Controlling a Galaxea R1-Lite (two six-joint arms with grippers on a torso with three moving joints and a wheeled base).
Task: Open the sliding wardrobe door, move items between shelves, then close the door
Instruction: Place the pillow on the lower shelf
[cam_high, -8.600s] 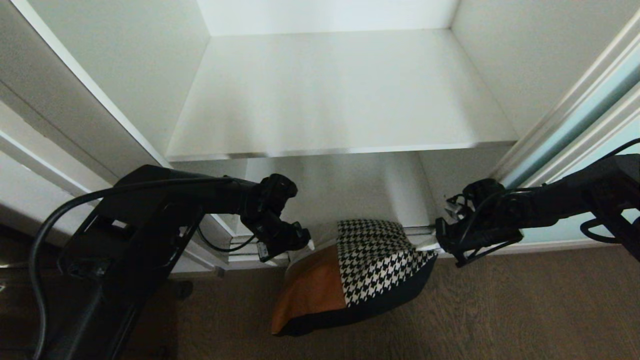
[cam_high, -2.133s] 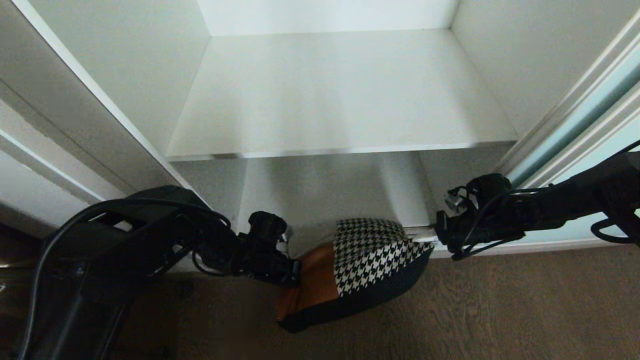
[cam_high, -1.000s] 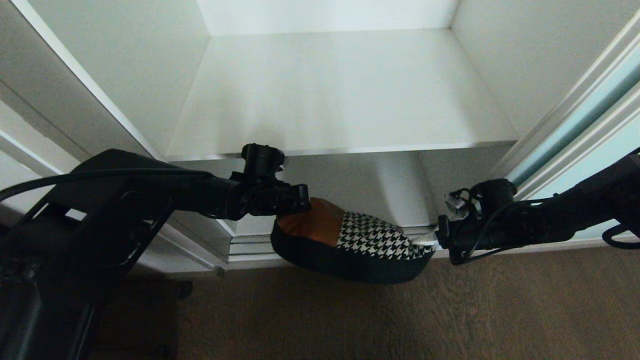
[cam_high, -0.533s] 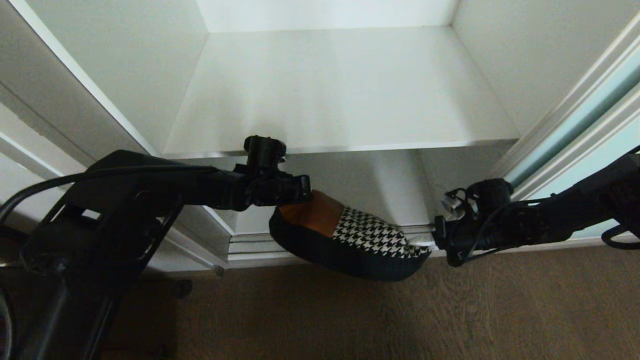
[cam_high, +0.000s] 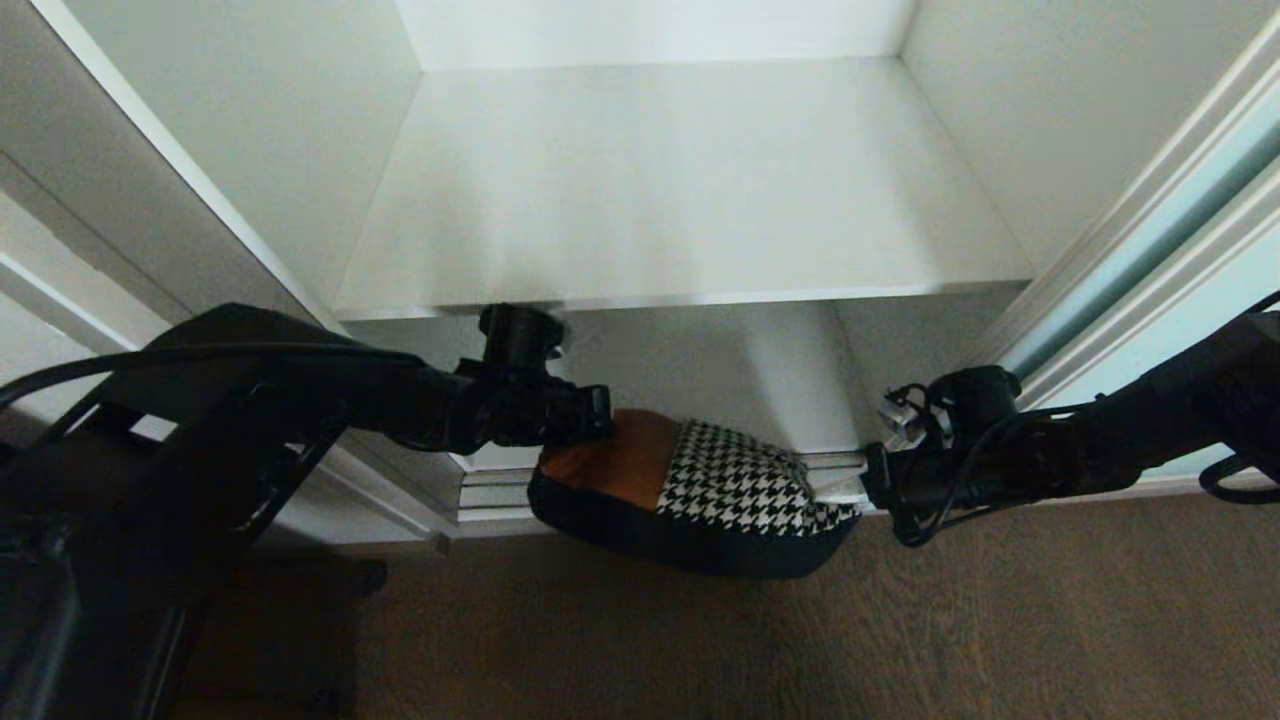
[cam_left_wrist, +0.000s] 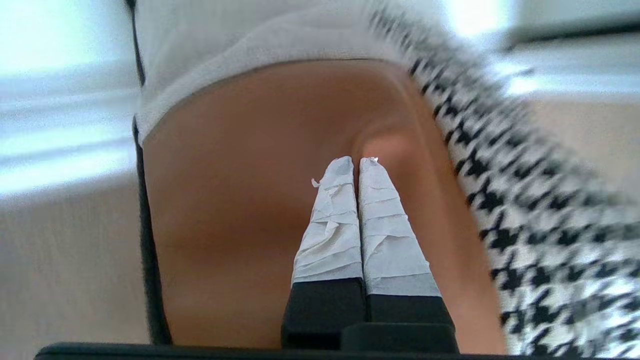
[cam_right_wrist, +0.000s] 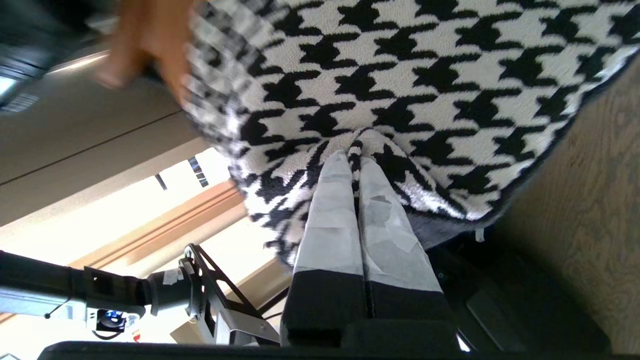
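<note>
The cushion (cam_high: 745, 480), houndstooth with a tan patch and a black underside, hangs level off the floor in front of the wardrobe's lower opening. My left gripper (cam_high: 603, 415) is shut on its tan end. In the left wrist view the taped fingers (cam_left_wrist: 387, 235) pinch a fold of the tan patch (cam_left_wrist: 240, 190). My right gripper (cam_high: 864, 488) is shut on the houndstooth corner, and its pads (cam_right_wrist: 330, 215) pinch a ridge of the fabric (cam_right_wrist: 400, 75). A bare white shelf (cam_high: 680, 190) lies above and behind the cushion. The sliding wardrobe door (cam_high: 1190, 300) stands pushed to the right.
The door's floor rail (cam_high: 495, 492) runs under the cushion's left end. White wardrobe side walls (cam_high: 240, 130) bound the compartment. Brown wooden floor (cam_high: 1000, 630) lies in front. Part of my own base (cam_right_wrist: 200, 300) shows in the right wrist view.
The cushion stood on the floor; my left gripper closed on its tan end and both grippers lifted it level. Over the last second its tan end has kept moving.
</note>
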